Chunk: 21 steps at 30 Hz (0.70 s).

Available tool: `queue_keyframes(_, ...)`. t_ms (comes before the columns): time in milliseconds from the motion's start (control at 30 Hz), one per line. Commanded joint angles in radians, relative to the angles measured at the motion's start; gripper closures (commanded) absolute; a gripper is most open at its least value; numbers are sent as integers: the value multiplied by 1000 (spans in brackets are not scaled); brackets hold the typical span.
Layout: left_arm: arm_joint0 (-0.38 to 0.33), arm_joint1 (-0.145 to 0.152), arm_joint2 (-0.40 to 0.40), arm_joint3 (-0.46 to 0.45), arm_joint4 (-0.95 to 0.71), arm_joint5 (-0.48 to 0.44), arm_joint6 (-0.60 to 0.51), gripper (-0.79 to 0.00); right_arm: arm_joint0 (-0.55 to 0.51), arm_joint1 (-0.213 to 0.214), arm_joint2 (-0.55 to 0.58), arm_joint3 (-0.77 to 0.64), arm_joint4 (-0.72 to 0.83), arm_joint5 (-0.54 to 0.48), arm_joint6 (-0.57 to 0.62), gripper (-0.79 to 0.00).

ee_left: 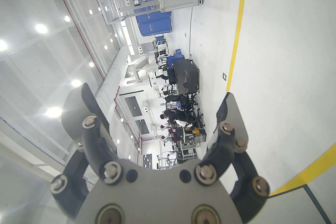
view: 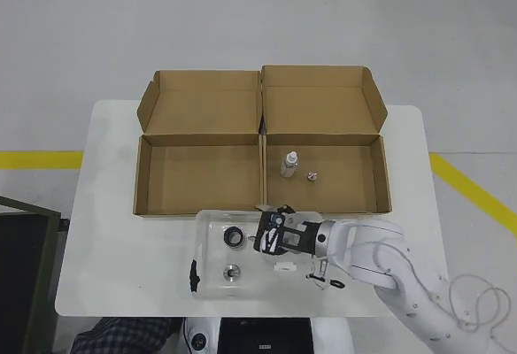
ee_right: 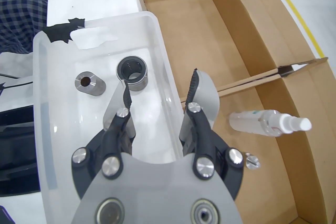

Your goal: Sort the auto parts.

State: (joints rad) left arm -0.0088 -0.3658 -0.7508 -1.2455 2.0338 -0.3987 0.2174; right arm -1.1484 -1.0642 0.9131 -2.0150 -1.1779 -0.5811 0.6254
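Right gripper (ee_right: 160,88) hangs released over the bin (ee_right: 39,104) rim. A bearing (ee_right: 132,75) and a bushing (ee_right: 89,83) sit inside the bin. A bottle (ee_right: 262,122) and a small metal part (ee_right: 252,160) sit in the right box (view: 347,190). Left gripper (ee_left: 157,99) is released and empty, away from the worktop.

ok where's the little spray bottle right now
In the top view the spray bottle is inside the right-hand cardboard box, near its left wall, with a small metal part just beside it.
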Motion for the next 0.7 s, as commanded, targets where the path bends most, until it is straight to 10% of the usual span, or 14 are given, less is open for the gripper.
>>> queue_keyframes(0,0,0,0,0,0,0,0,-785,7,-6,-29,15,-10,3,-11,-400)
queue_keyframes(667,0,0,0,0,0,0,0,-785,108,-76,-219,188,-74,61,-59,-462)
